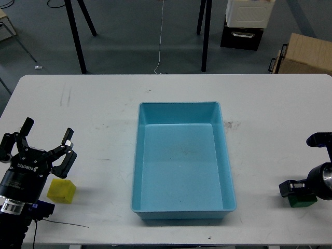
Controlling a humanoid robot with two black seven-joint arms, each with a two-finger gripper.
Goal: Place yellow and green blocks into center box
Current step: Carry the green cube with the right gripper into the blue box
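The yellow block [61, 191] lies on the white table [104, 104] at the front left. My left gripper [45, 137] is open, just behind and to the left of the yellow block, with nothing between its fingers. The green block [304, 203] lies at the front right, mostly hidden under my right gripper [296, 187]. That gripper is dark and seen end-on right over the block, so I cannot tell whether it is open or shut. The blue box [179, 105] stands empty in the middle of the table.
A thin dark wire [62, 223] lies on the table by the front left edge. Beyond the table are black stand legs [78, 36], a cardboard box [308, 54] and a black and white crate [244, 23].
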